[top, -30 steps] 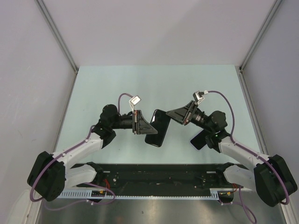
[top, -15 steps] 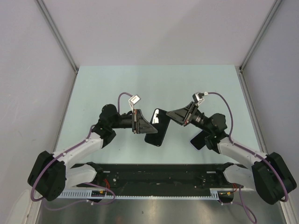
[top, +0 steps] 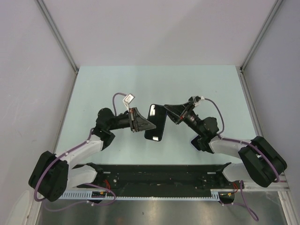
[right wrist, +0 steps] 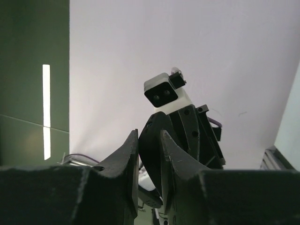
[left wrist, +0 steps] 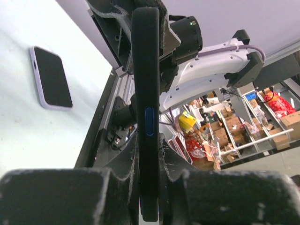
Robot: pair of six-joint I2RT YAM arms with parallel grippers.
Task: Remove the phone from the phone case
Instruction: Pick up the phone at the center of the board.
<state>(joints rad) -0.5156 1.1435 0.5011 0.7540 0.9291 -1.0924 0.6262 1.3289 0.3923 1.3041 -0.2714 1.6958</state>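
Where the two arm bases stand, at the near edge of the pale green table (top: 93, 89), nothing of the task lies. Just beyond them, toward the near right corner, a flat phone with a dark face and a lavender rim (left wrist: 50, 77) lies on the table, partly under the right arm in the top view. Farther in, above the table's middle, the black slab-shaped phone seated in its dark matte case (top: 157, 119) is held off the surface, its broad face visible from above. The left pincer (top: 147, 125) is clamped across its thickness at the nearer left side. The right pincer (top: 168, 109) is clamped on its far right corner.
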